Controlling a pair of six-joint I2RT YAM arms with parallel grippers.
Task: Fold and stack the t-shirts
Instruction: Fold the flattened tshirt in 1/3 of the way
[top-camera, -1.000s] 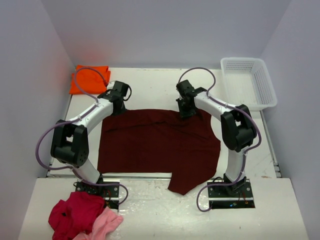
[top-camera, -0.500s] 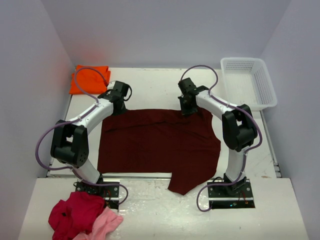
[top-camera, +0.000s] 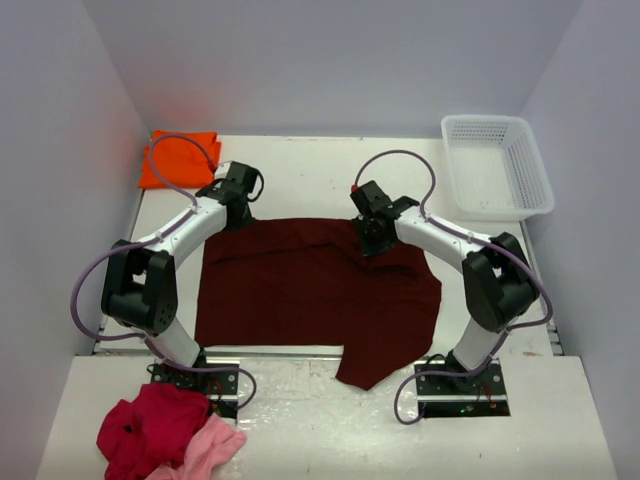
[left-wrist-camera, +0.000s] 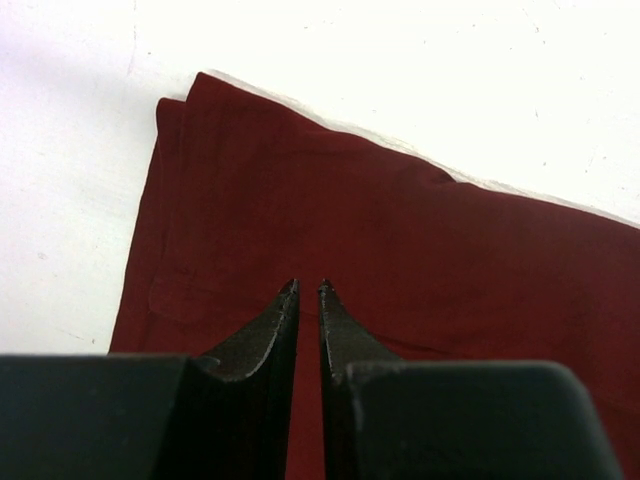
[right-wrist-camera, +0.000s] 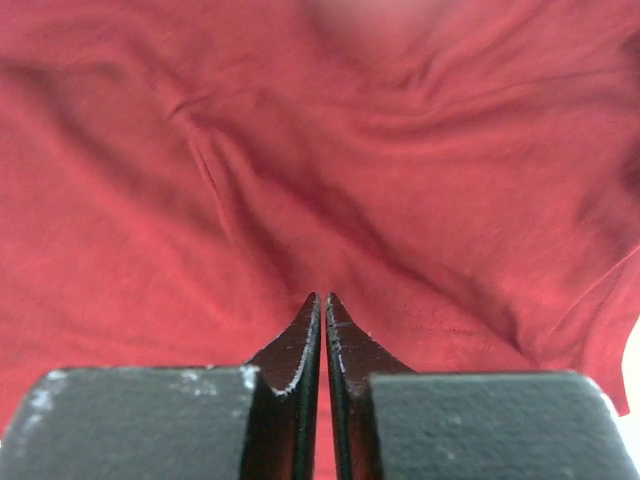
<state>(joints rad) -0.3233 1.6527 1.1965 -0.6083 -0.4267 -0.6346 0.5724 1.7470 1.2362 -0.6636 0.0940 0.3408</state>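
One maroon t-shirt (top-camera: 320, 290) lies on the tabletop (top-camera: 300, 180). Right gripper (right-wrist-camera: 322, 297) jaws hold nothing; left gripper (left-wrist-camera: 308, 287) jaws: empty.

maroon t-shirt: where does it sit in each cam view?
Top external: maroon t-shirt spread mid-table between the arms.
Left wrist: maroon t-shirt corner upper left, cloth fills lower frame.
Right wrist: maroon t-shirt fills nearly whole frame.
Shared landmark: white table bordering the cloth.

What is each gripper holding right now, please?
Left gripper: nearly closed, holding nothing.
Right gripper: closed, holding nothing.
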